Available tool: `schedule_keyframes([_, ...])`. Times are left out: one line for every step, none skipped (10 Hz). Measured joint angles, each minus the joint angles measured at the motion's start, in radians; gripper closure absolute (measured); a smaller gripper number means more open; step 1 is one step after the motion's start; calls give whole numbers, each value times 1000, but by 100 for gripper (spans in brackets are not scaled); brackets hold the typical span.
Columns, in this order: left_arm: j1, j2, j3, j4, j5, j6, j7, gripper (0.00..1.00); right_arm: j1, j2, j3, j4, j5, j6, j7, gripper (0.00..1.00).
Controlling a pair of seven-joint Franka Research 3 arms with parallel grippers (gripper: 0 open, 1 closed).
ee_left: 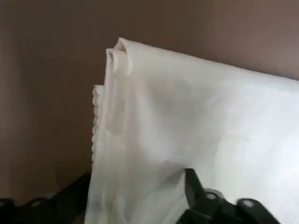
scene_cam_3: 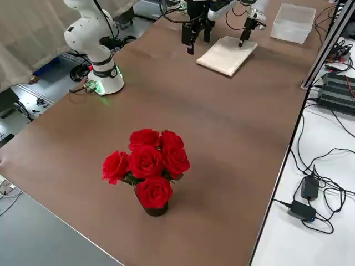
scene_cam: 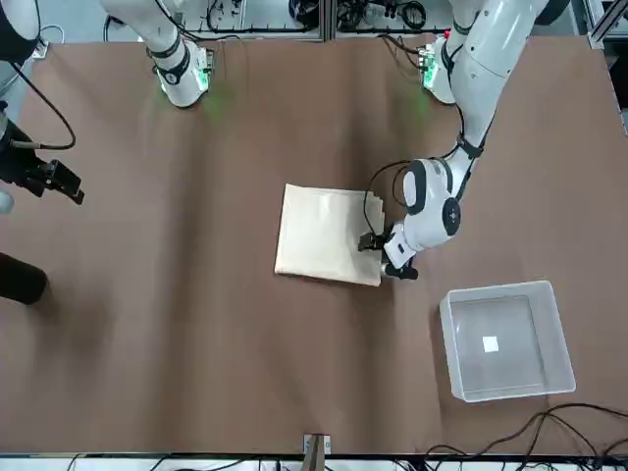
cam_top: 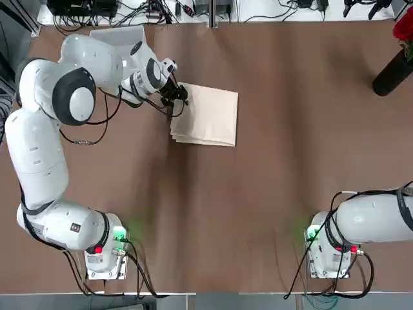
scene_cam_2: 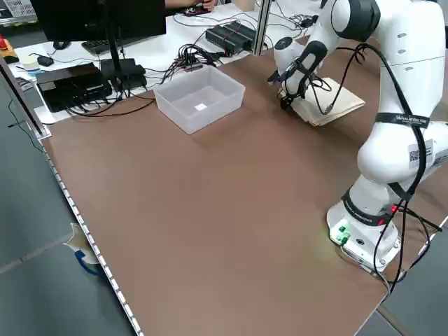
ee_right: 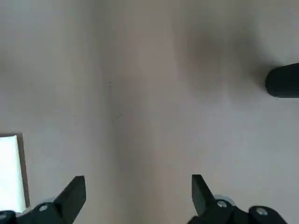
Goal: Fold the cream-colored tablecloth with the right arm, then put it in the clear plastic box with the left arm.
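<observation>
Cream-coloured and folded into a layered rectangle, the plain fabric tablecloth [cam_top: 208, 115] lies flat on the brown bench [cam_top: 271, 161], toward the far side from the arm bases and a little left of the middle. The left gripper [cam_top: 175, 103] is down at the cloth's left edge, near its far corner. In the left wrist view one black finger [ee_left: 196, 189] rests over the top of the fabric and the other [ee_left: 70, 196] sits on the bench side of the stacked, scalloped edge, so the jaws straddle that edge, parted; whether they already pinch the layers cannot be told.

Just beyond the left arm's elbow stands the small clear plastic box [scene_cam: 505, 339], square with thin upright walls and a small white label [scene_cam: 490, 343] on its floor, otherwise bare inside. It is well apart from the cloth, at the bench's far left corner.

Parked high at the robot's right, the right gripper [scene_cam: 44, 177] hangs over bare bench with its jaws wide open, holding nothing. A dark vase of red roses [scene_cam_3: 147, 166] stands at the far right corner.
</observation>
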State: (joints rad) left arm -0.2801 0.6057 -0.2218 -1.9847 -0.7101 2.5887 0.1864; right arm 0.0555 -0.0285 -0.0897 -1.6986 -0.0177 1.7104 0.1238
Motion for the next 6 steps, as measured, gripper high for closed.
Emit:
schedule_keyframes([-1,0,0,1,0,0,-2,24,0,0,0,0,0,-4,0,0])
schedule_keyframes([-2,0,0,2,0,0,-6,43,0,0,0,0,0,-8,0,0])
schedule_keyframes([-3,0,0,6,0,1,-12,57,0,0,0,0,0,-10,0,0])
schedule_keyframes([-3,-2,0,11,0,1,-19,73,0,0,0,0,0,-10,0,0])
schedule_keyframes([-3,-6,-1,16,0,1,-27,86,0,0,0,0,0,-12,0,0])
schedule_keyframes([-5,-12,-1,19,0,1,-29,93,0,0,0,0,0,-14,0,0])
